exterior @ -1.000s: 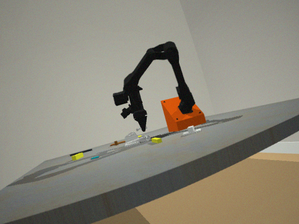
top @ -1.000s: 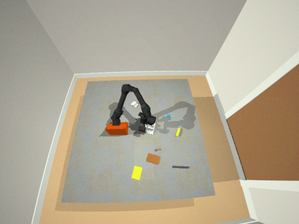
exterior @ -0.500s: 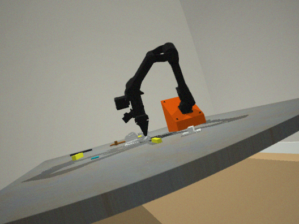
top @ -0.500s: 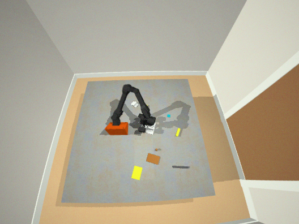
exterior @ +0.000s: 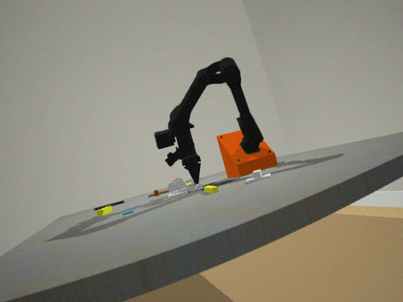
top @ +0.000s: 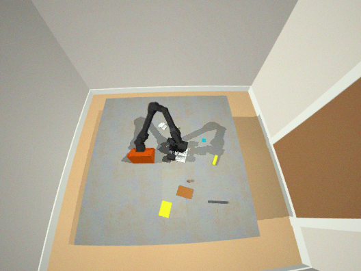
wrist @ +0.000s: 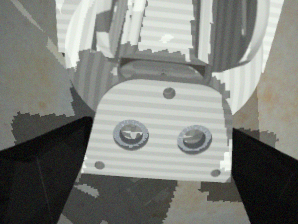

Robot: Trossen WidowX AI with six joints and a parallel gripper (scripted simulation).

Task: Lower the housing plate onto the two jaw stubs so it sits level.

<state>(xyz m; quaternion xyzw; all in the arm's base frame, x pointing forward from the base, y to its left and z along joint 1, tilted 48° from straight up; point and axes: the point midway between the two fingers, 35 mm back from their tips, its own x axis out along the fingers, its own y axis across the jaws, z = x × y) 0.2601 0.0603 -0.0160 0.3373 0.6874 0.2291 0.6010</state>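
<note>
The housing plate [wrist: 160, 162] is pale, with two grey-ringed holes side by side and three small dark dots. My gripper [wrist: 159, 129] [exterior: 197, 183] is shut on it, one black finger at each side edge, pointing down low over the table. A white assembly [top: 181, 158] [exterior: 176, 189] lies under and in front of the fingers. In the wrist view its rounded pale body and long parts stand just beyond the plate's far edge. Small light shapes show inside both ringed holes. The plate covers the jaw stubs, so I cannot tell whether it touches them.
The orange base block [top: 143, 157] [exterior: 256, 164] stands behind the gripper. A white part [top: 163, 126] [exterior: 258, 175] and a yellow block [exterior: 211, 189] lie to one side. Elsewhere lie a yellow bar [top: 215, 159] [exterior: 104, 210], a cyan piece [top: 204, 140] [exterior: 128, 212], a brown plate [top: 184, 192] and a yellow plate [top: 165, 209].
</note>
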